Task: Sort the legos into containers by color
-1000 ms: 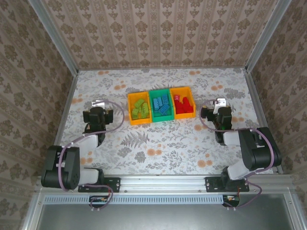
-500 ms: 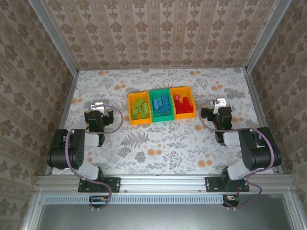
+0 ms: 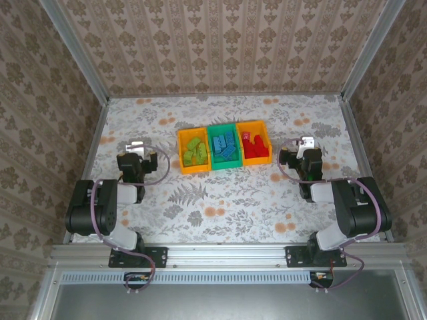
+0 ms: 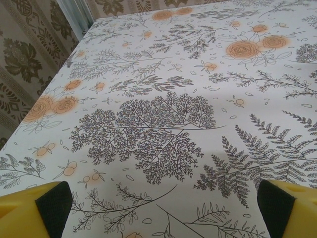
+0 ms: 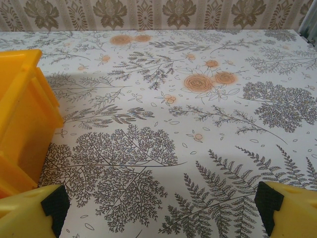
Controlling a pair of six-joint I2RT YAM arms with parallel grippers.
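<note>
Three containers stand in a row at the table's middle. The left orange bin [image 3: 181, 155] holds lime green legos [image 3: 195, 151], the green bin [image 3: 226, 164] holds blue legos [image 3: 223, 145], and the right orange bin [image 3: 267, 141] holds red legos [image 3: 252, 144]. My left gripper [image 3: 137, 148] rests low over the cloth, left of the bins. It is open and empty [image 4: 163, 208], with bare cloth between its yellow fingers [image 4: 49, 206]. My right gripper [image 3: 301, 145] sits right of the bins, also open and empty [image 5: 161, 208]. The right orange bin's wall [image 5: 25, 99] shows at its left.
A floral cloth [image 3: 220, 200] covers the table, which is enclosed by wallpapered walls and metal posts [image 3: 73, 50]. Both arms are folded back near the front rail [image 3: 220, 252]. Bare cloth lies between the bins and the rail.
The left arm has folded back, its elbow drawn in toward the gripper, which shifted slightly left. The right arm and the bins have not moved.
</note>
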